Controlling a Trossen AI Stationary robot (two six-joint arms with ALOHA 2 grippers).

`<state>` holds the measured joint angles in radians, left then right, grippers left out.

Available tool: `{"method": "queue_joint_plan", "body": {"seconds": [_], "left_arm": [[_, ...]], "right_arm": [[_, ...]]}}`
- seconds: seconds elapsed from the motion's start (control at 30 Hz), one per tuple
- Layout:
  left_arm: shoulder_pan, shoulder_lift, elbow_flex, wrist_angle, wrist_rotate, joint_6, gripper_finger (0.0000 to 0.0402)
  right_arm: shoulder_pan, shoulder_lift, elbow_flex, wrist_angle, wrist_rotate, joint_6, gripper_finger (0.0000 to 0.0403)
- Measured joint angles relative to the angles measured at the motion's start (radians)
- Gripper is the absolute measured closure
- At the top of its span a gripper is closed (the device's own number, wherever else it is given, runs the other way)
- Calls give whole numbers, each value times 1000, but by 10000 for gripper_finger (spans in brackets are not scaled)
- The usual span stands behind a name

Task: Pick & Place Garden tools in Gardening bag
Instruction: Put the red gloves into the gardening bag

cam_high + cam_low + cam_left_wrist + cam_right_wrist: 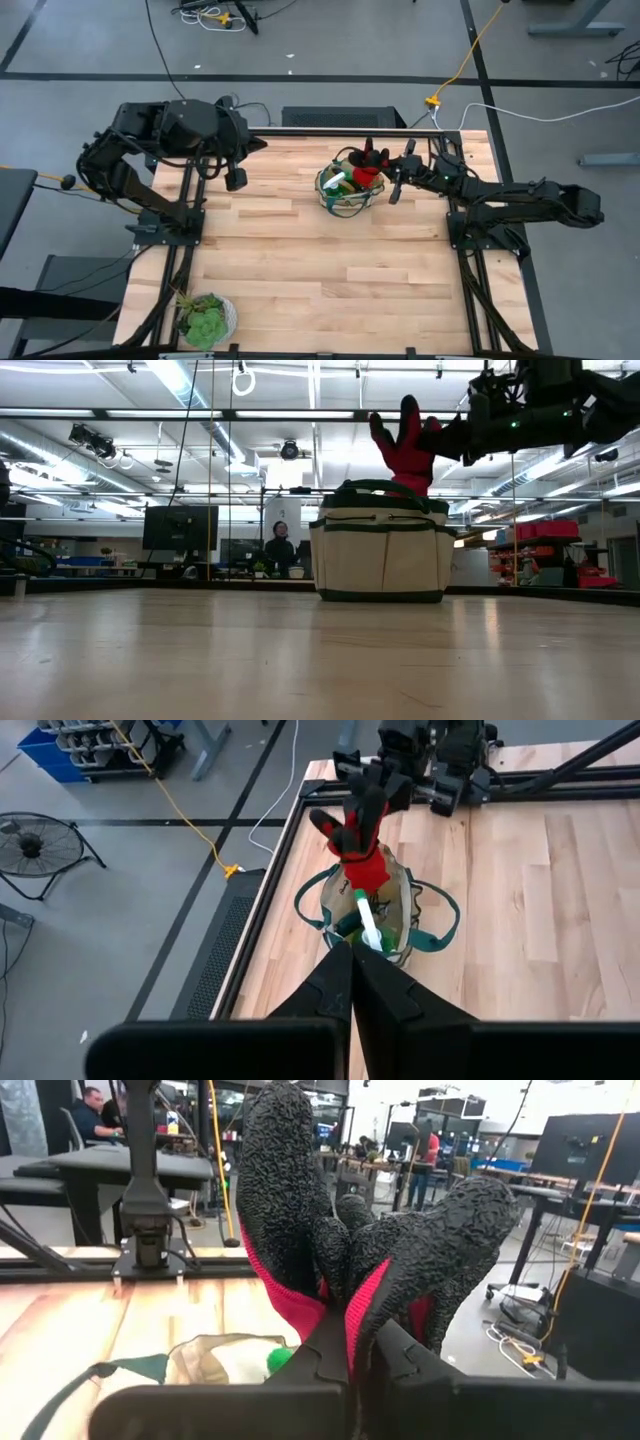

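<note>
The tan gardening bag (345, 190) with dark green trim stands on the table's far middle; it also shows in the low view (380, 550) and the left wrist view (400, 920). A green piece with a white handle (368, 920) sticks out of its mouth. My right gripper (392, 178) is shut on the red-and-black gloves (405, 445) just above the bag's right rim. My left gripper (237, 180) hangs shut and empty, left of the bag. The hand forks and the shears do not show. My right gripper pinches the gloves' red middle part (362, 1312) between its two fingers, coming level from the table's right side. The black glove fingers (290, 1190) stick out past the fingertips and point up. The gloves' red lower end (366, 872) hangs at the bag's mouth.
A leafy green plant in a pale pot (205, 320) stands at the table's near left corner. The bag's looped handles (440, 915) lie out to its sides. Bare wooden table (330, 270) lies between the bag and the near edge.
</note>
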<state>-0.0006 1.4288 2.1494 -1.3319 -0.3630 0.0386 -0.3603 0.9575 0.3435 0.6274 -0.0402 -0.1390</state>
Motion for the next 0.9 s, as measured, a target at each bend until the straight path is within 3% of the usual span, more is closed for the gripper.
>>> {"method": "queue_joint_plan", "body": {"seconds": [0.2,0.6,0.77,0.9], "left_arm": [[0,0,0,0,0,-1,391],[0,0,0,0,0,-1,386],[0,0,0,0,0,-2,395],[0,0,0,0,0,-2,393]], "right_arm": [[0,75,0,20,19,0,401],[0,74,0,24,58,26,397],[0,74,0,21,62,65,365],[0,74,0,8,79,87,318]]}}
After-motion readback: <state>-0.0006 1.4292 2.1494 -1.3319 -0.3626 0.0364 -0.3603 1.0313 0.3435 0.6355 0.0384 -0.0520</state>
